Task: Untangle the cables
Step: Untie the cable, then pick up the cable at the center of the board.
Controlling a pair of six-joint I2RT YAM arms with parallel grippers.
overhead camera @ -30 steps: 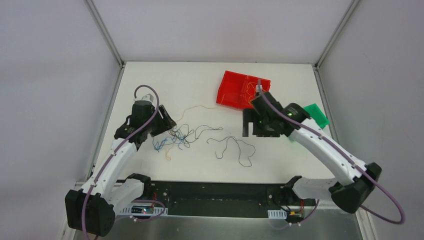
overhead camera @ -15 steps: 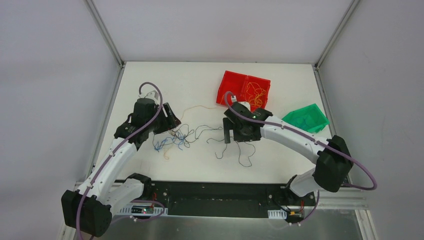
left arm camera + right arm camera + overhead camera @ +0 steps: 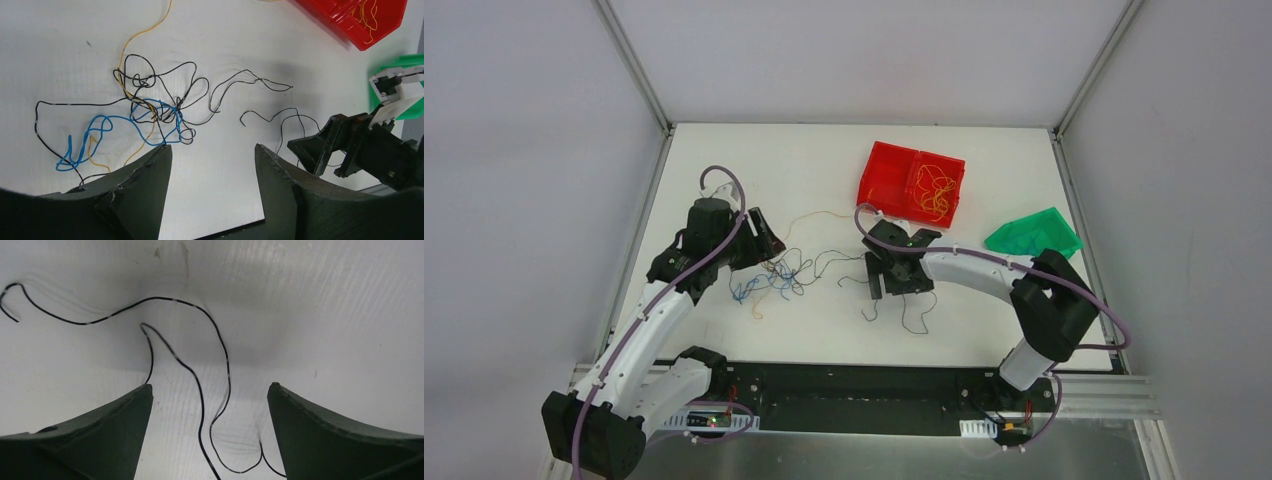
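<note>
Right wrist view told most of it: your right gripper [image 3: 209,387] was spread wide and empty, low over the table [image 3: 325,315]. A loose black strand [image 3: 228,367] snaked across the gap between the jaws, and neither one pinched it. That strand lay on its own near the front middle of the table, apart from the others, so I'd call it untangled.

Further left, the rest of the cables [image 3: 776,275] sat in a tangle [image 3: 150,107]. Black loops were knotted round a blue wire [image 3: 112,118] and a yellow wire [image 3: 145,31] whose tail ran off toward the far side. Your left gripper [image 3: 212,147] was partly open with nothing in it, and the tangle lay just ahead of it, off to one side of the gap.

At the back, the red bin [image 3: 886,180] had a bunch of yellow wires in one compartment. The green bin [image 3: 1034,235] sat further right, and I couldn't tell what was in it.

My read is that the step in hand was grabbing that free black strand with the right arm. The wire was hair-thin and flat on the table. You'd need the fingertips right down at the surface, one each side of it, and then a full close, or it'd slip through. After that the left could go in on the knot.
</note>
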